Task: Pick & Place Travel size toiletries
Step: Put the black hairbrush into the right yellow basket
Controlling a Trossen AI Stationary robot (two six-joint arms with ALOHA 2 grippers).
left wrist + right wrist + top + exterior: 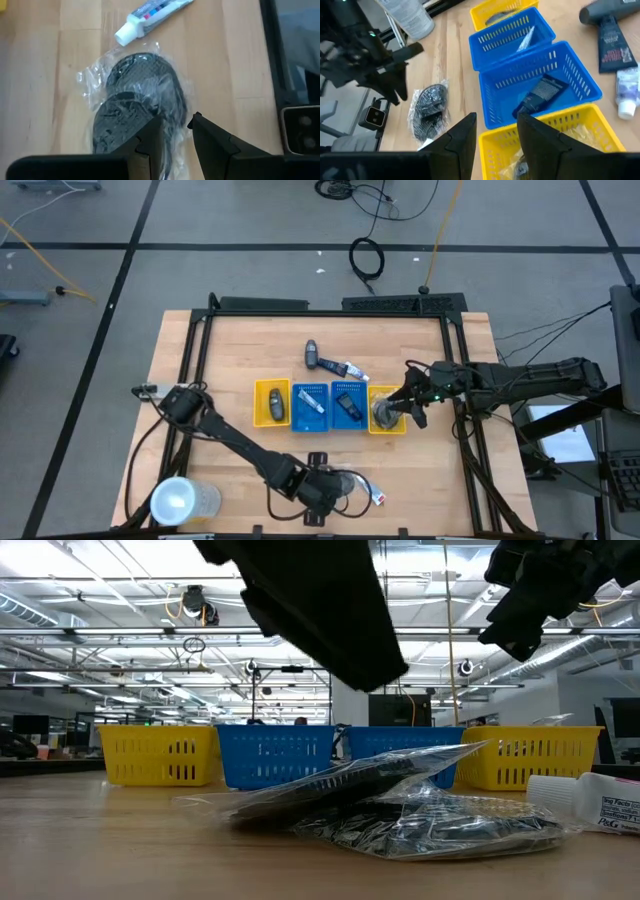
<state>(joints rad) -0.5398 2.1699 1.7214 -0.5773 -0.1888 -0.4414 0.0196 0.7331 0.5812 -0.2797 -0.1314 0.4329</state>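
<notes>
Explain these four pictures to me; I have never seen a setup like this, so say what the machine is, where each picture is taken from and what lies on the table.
These are two dark robot arms at a wooden table, each ending in a two-fingered claw. One picture looks straight down, one looks level across the tabletop, and two come from cameras on the wrists.

In a row stand four slotted trays: yellow, blue, blue, yellow. Behind them lie a dark bottle and a small tube. A whitish tub stands at the near left corner.

The left claw hangs open over a dark mesh puff in clear wrap, beside a white tube. The right claw is open above the right yellow tray. Neither holds anything.
</notes>
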